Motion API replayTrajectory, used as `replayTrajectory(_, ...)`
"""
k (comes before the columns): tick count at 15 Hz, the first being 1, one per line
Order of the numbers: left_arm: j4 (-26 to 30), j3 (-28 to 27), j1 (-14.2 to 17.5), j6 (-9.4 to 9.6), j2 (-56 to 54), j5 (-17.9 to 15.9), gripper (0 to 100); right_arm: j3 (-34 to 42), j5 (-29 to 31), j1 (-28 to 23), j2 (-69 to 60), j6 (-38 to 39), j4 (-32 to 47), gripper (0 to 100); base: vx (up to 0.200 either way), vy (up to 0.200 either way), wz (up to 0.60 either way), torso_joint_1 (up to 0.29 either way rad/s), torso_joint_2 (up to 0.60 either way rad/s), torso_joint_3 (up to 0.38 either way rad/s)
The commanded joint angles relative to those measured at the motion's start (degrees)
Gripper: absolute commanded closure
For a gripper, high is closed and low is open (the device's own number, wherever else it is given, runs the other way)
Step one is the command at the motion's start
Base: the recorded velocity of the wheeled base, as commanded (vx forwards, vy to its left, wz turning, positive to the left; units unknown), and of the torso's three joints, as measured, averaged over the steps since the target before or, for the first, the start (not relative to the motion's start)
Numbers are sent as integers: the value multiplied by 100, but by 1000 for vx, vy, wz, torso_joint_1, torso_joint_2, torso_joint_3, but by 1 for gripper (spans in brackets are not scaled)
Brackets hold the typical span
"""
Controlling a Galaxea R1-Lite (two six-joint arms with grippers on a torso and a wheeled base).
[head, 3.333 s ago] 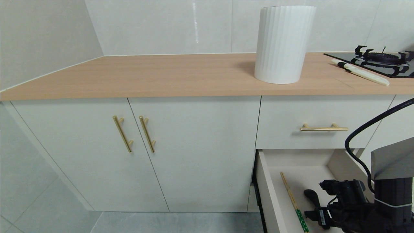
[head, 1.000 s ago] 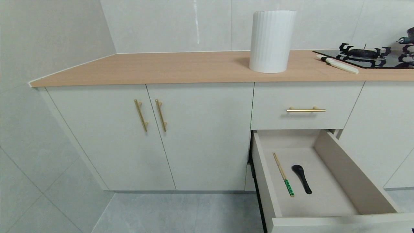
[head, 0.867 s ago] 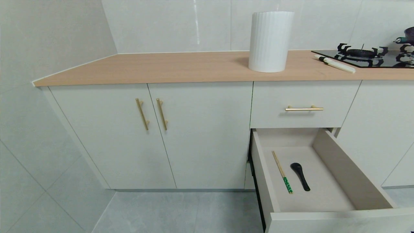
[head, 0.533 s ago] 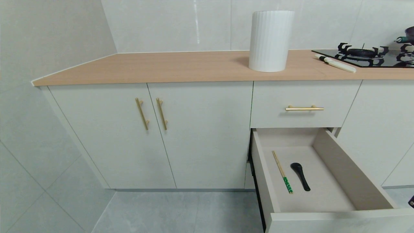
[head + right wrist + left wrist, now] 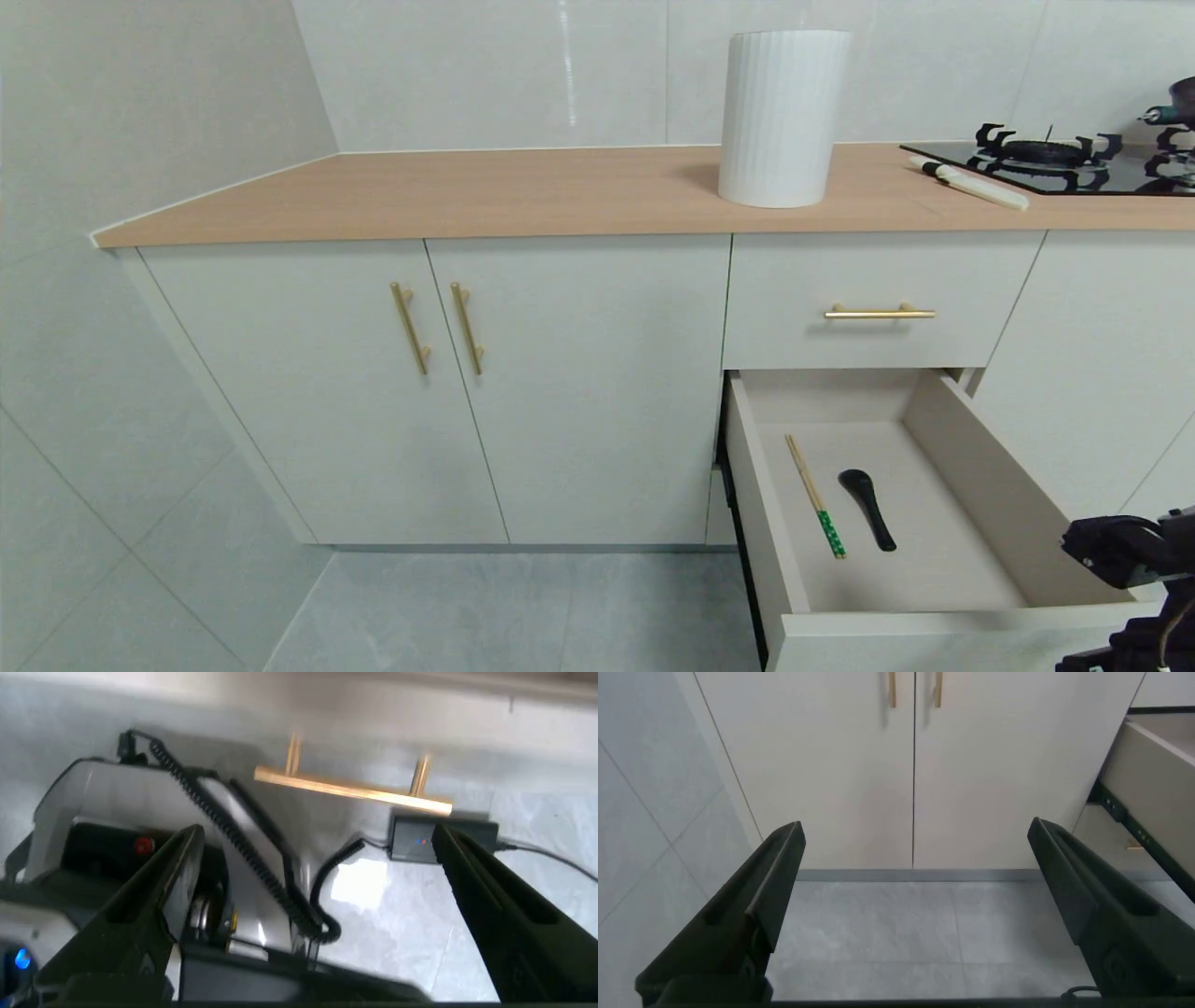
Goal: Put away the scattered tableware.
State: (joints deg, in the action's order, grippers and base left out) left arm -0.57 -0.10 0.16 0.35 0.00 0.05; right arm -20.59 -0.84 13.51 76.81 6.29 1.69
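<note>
Open drawer (image 5: 991,485): pulled out below the shut upper drawer. It serves as the landmark for every place given here.
Chopsticks (image 5: 817,497): flat on the drawer's floor near its left wall. Their long axis runs back to front and the green ends point toward the drawer's front.
Spoon (image 5: 868,509): black, lying just beside the chopsticks toward the drawer's middle and almost parallel to them. Its bowl faces the drawer's back.
Knife (image 5: 971,184): on the countertop above the drawer and off to its right. It lies flat at a slant, well apart from both arms.
Right gripper (image 5: 318,838): outside the drawer's front right corner and the nearer arm by far. Its fingers are spread wide with nothing between them, and it touches nothing.
Drawer handle (image 5: 355,789): a gold bar seen past the right fingertips. Its long axis lies roughly along the line from one finger to the other. It is probably the open drawer's own pull.
Left gripper (image 5: 915,831): off to the drawer's left, low before the cabinet doors (image 5: 915,756). Its fingers are also wide apart and empty.
Deciding relation: if the drawer is to be shut, its front lies just beyond the right jaws. A push would serve; a grip would need the wrist turned across the bar.
</note>
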Motion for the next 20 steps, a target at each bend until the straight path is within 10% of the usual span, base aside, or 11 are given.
replayTrajectory(1, -4, 1, 2, 0, 0, 4, 0, -103, 146, 3, 528, -67, -46, 0, 0, 0, 0, 0, 0, 0)
replayTrajectory(20, -4, 1, 2, 0, 0, 4, 0, -1826, 453, -85, 2022, -75, -161, 0, 0, 0, 0, 0, 0, 0)
